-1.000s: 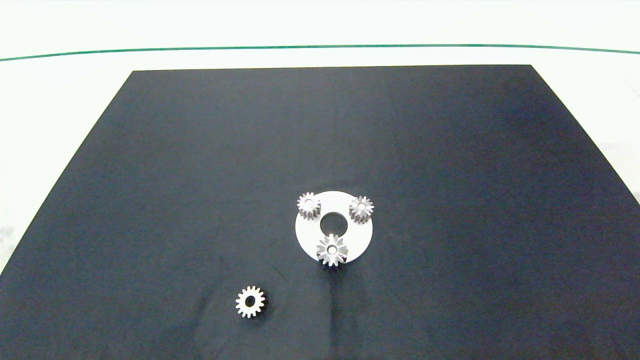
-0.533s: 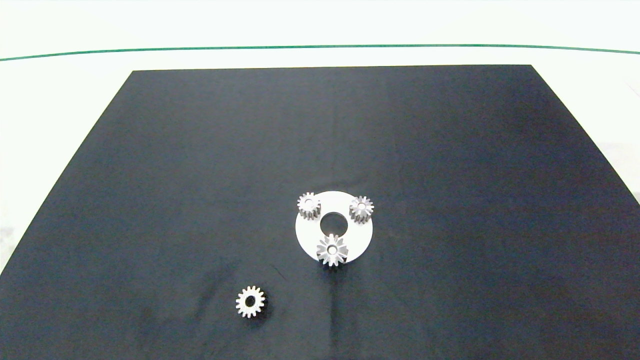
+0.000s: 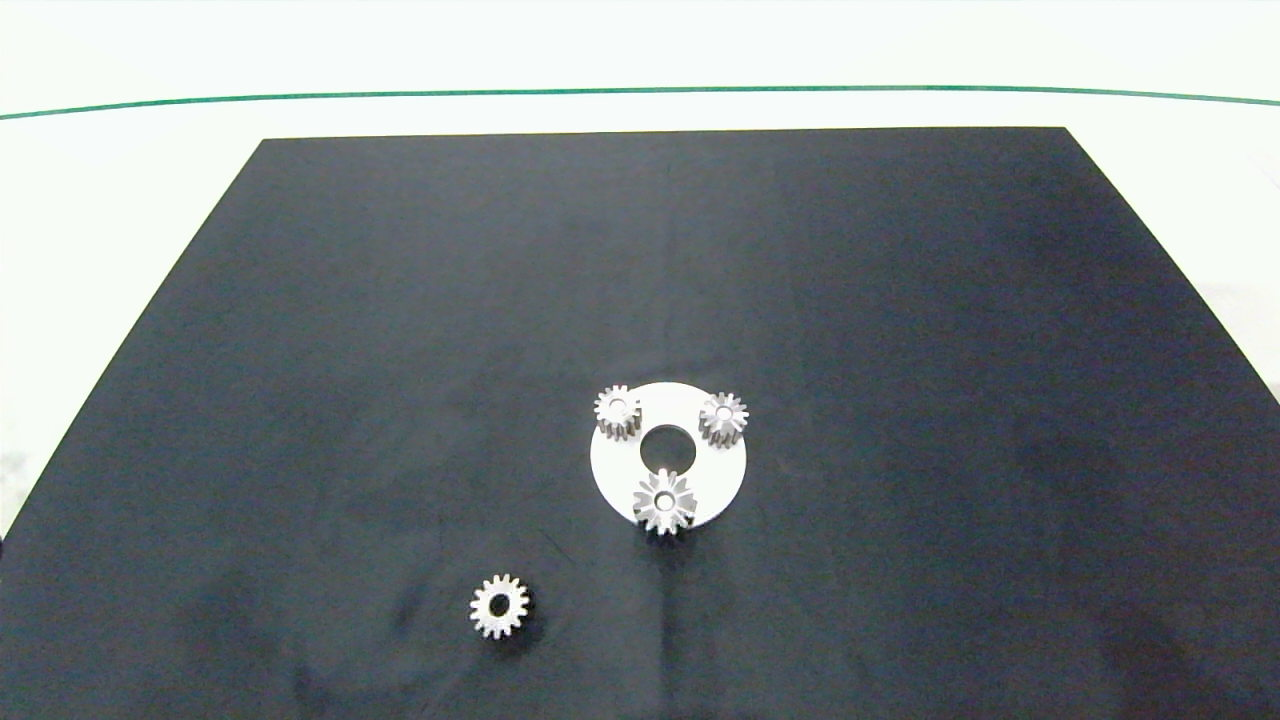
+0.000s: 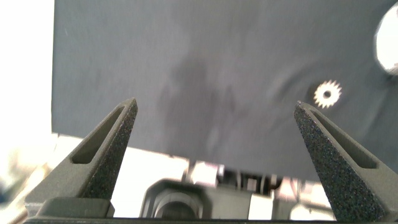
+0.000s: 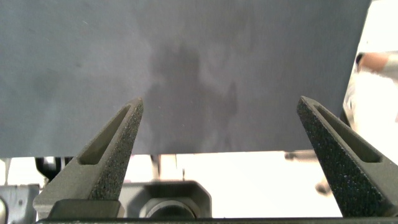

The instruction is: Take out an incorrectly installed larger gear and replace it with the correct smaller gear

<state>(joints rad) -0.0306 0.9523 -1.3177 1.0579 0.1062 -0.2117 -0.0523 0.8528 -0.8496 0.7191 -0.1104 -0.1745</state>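
Above mat [image 4: 205, 81]: both grippers hovering, jaws wide

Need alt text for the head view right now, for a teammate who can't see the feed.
A white disc on a black mat carries three gears: two small ones at its far side and the larger gear at its near edge. The smaller gear lies loose on the mat, nearer the camera and to the left; no arm is in view.
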